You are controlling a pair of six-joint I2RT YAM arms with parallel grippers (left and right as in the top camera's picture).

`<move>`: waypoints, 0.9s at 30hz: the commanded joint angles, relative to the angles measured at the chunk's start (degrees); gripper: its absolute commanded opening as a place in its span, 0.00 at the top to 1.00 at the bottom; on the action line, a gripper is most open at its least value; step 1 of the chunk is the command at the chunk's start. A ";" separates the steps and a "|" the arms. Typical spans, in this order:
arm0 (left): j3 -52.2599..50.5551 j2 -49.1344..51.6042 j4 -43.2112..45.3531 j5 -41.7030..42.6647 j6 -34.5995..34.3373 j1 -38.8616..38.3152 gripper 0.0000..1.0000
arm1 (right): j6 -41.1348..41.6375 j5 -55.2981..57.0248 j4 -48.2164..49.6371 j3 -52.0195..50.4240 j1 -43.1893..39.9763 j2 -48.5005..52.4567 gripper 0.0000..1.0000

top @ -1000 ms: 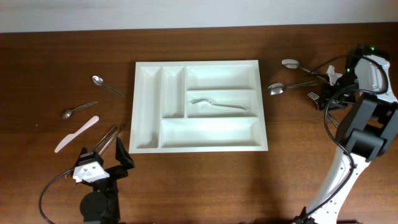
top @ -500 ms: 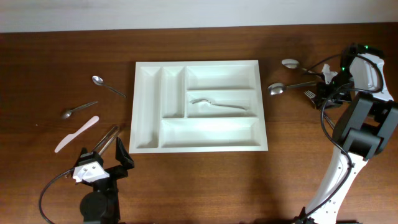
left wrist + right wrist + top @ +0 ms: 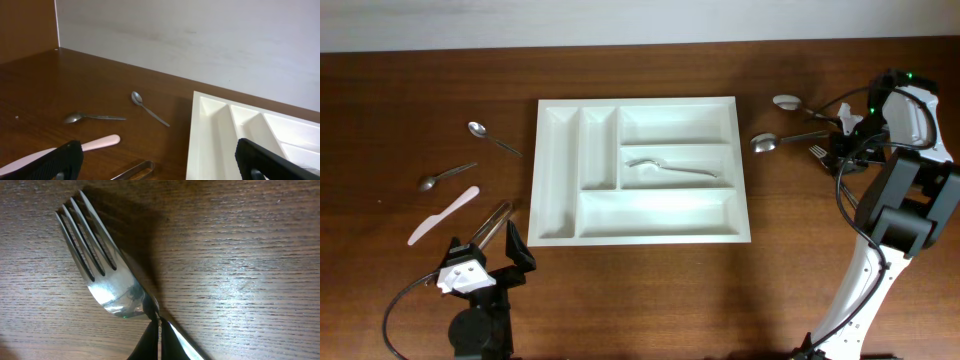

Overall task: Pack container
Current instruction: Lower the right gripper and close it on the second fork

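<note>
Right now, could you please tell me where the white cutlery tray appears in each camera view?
Overhead: cutlery tray at the table's centre.
Left wrist: its corner at lower right.
Right wrist: not in it; only a fork on wood.
Shared landmark: the spoon nearest the tray's left rim.

The dark wooden counter [image 3: 650, 290] carries the white container [image 3: 552, 170], with a small spoon [image 3: 492, 138], a second spoon [image 3: 445, 177], a pink knife [image 3: 444, 215] and metal tongs [image 3: 490, 222] lying left of the container, and a third spoon [image 3: 790, 102], a fourth spoon [image 3: 775, 141] and a fork [image 3: 817, 152] right of it.
</note>
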 commanded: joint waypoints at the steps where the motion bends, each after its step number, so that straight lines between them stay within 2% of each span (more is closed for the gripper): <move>1: -0.50 -0.48 0.09 0.66 0.72 0.33 0.01 | 0.07 -0.33 1.14 -0.52 0.42 0.76 0.67; 2: -0.50 -0.48 0.11 0.66 0.72 0.33 0.01 | 0.04 -0.33 1.31 -0.52 0.42 0.76 0.62; 3: -0.50 -0.48 0.11 0.66 0.72 0.33 0.01 | 0.04 -0.31 1.44 -0.55 0.42 0.76 0.60; 14: -0.50 -0.48 0.09 0.66 0.72 0.33 0.01 | 0.04 -0.33 2.78 -0.52 0.44 1.57 0.58; 22: -0.50 -0.48 0.09 0.66 0.72 0.33 0.01 | 0.04 -0.31 4.09 -0.52 1.73 4.44 0.46; 27: -0.50 -0.48 0.09 0.66 0.72 0.33 0.01 | 0.04 -0.07 6.29 -0.52 3.28 4.44 0.45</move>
